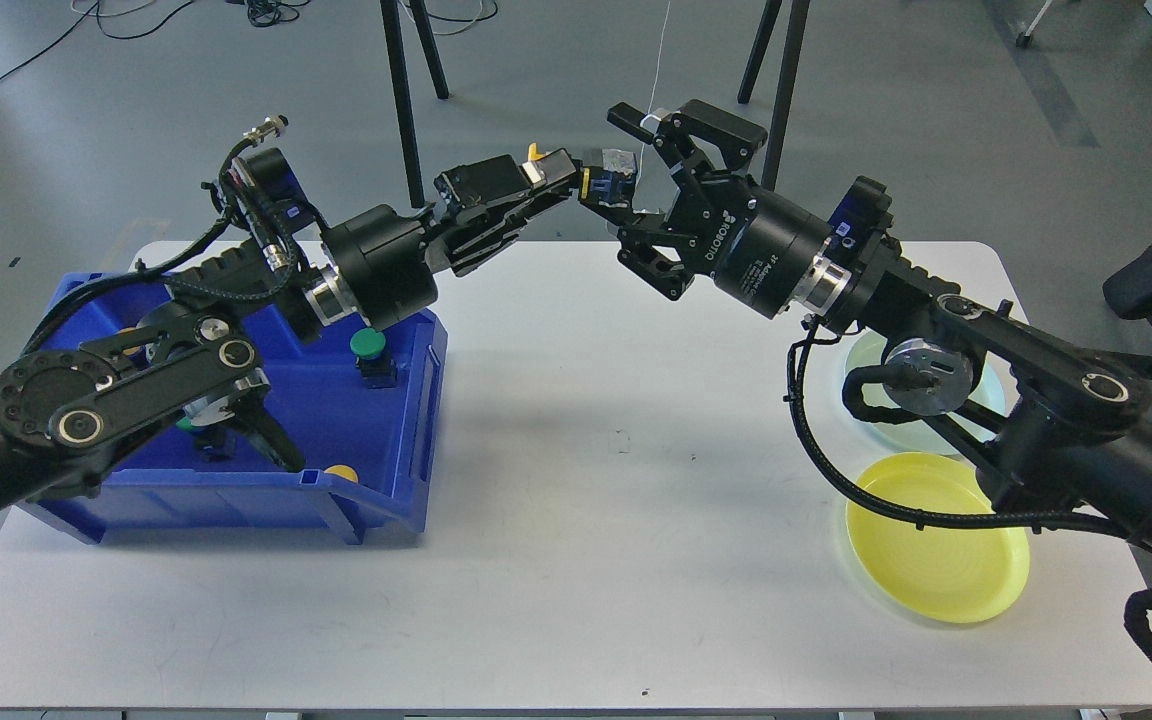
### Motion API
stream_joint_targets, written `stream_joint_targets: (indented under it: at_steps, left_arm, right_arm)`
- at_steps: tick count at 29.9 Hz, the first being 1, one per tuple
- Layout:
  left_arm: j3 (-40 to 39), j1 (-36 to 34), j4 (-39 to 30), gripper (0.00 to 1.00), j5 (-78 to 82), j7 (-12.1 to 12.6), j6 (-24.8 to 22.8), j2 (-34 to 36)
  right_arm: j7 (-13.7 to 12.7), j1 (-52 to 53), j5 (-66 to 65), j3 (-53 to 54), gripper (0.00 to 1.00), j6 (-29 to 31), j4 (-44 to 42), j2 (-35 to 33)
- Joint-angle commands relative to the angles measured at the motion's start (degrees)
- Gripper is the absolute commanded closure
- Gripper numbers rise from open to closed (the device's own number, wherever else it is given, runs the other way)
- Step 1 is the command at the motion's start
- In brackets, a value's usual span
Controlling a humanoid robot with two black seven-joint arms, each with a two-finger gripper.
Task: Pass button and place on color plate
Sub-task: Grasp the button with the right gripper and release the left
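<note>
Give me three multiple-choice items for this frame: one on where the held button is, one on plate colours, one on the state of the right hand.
1. Where is the held button?
A. in the blue bin
B. in the air between the two hands
C. on a plate

2. What colours are the two plates?
A. red and blue
B. both white
C. yellow and pale green

3. How is the right hand?
A. open around the button
C. resting on the table
B. shut on a plate

Answers: B, the left hand holds it above the table's far edge; C, the yellow plate lies near the pale green plate; A, its fingers are spread on either side of the button.
</note>
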Motion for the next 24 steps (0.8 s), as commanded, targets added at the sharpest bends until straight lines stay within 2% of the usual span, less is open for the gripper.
stream_joint_targets:
  at_steps: [1, 5, 7, 8, 12, 13, 16, 19, 24]
  left_arm:
    - [0.0, 0.0, 0.0, 0.99, 0.0, 0.0, 0.0, 0.0]
    - [0.0, 0.0, 0.0, 0.96, 0.1, 0.0, 0.0, 0.0]
    - [-0.1, 0.0, 0.0, 0.92, 0.1, 0.0, 0.0, 0.0]
    - [-0.2, 0.0, 0.0, 0.86, 0.1, 0.0, 0.2, -0.1]
    - [-0.9, 0.1, 0.1, 0.39, -0.4, 0.0, 0.6, -0.4]
    - [-1.2, 0.1, 0.1, 0.30, -0.7, 0.0, 0.6, -0.3]
    - [-2.0, 0.1, 0.5, 0.10, -1.9, 0.0, 0.4, 0.1]
    - [-4.1, 0.6, 1.0, 0.08, -3.3, 0.0, 0.0, 3.7]
    - [-7.6, 2.5, 1.0, 0.05, -3.7, 0.0, -0.1, 10.1]
  right_arm:
    - [-0.2, 0.1, 0.1, 0.0, 0.97, -2.2, -0.1, 0.1]
    - [-0.2, 0.0, 0.2, -0.1, 1.00, -3.1, 0.3, -0.1]
    - [-0.3, -0.1, 0.2, -0.1, 1.00, -3.5, 0.4, -0.2]
    - [-0.3, -0.1, 0.2, -0.1, 1.00, -3.6, 0.5, -0.2]
    - [-0.3, -0.3, 0.2, -1.8, 1.00, -3.7, 0.7, -0.5]
    - [-0.3, -0.6, 0.2, -1.8, 1.00, -3.8, 0.7, -0.7]
    - [-0.3, -2.0, 0.3, -1.0, 1.00, -3.9, 1.4, -3.0]
    - [-0.2, -6.5, 0.9, 1.5, 1.00, -4.4, 4.9, -9.3]
    - [0.2, -20.5, 1.1, 9.7, 1.00, -4.0, 13.0, -20.2]
